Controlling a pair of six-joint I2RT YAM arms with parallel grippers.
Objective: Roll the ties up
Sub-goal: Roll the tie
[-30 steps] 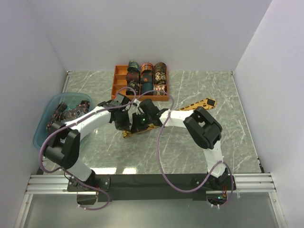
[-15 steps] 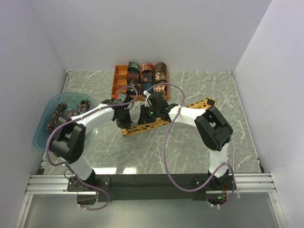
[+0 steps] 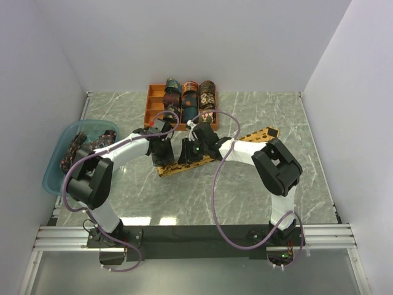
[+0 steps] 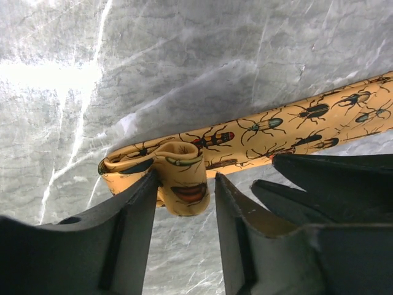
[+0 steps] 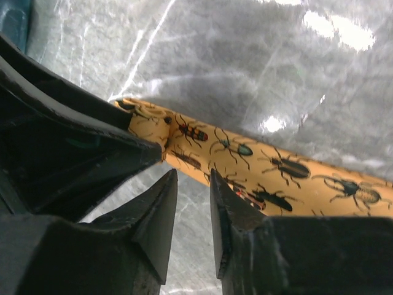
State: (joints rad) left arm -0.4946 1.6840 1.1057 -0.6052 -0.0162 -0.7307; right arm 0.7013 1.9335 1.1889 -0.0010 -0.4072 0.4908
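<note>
Marble table (image 3: 258, 190): mustard beetle-print tie (image 3: 249, 137) lies mid-table, long axis slanting near-left to far-right | blue basin (image 3: 50, 177) at left, contents indistinct | orange tray (image 3: 153, 104) behind, holding rolled ties (image 3: 207, 93) | arms overhead hide the tie's folded near end | left gripper (image 4: 184, 203) jaws spread astride that fold | right gripper (image 5: 191, 203) jaws slightly parted, pinching nothing

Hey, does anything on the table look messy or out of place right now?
The beetle-print mustard tie lies diagonally across the marble table, mostly flat. Only its end is folded into a loose, lopsided curl, sitting between the open jaws of the left pincer. Nothing looks spilled or damaged.
</note>
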